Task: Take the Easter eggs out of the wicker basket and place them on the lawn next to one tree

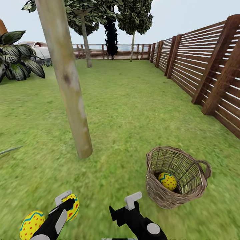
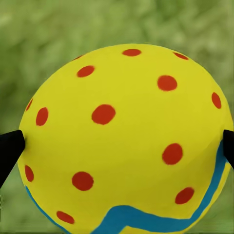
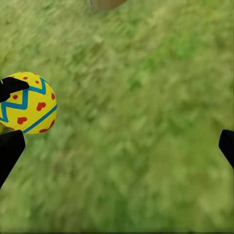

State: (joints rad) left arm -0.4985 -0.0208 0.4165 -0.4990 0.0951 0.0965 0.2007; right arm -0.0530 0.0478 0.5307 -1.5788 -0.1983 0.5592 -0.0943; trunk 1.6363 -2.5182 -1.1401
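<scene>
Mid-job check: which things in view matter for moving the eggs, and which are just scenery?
Job:
- yellow red-dotted egg in left claw
- yellow egg on grass
- yellow egg in basket
- brown woven wicker basket
- pale mottled tree trunk
- green lawn

Scenery:
- dark slatted wooden fence
- all-black tree
- striped leafy plant
- white car

The basket [image 1: 176, 178] stands on the lawn [image 1: 133, 110] to the right of the near tree [image 1: 66, 83], with one egg [image 1: 167, 181] inside it. Nearer the robot, left of the basket, a second egg [image 1: 71, 206] sits in the left hand [image 1: 65, 203], and a third [image 1: 31, 225] is farther left.
</scene>
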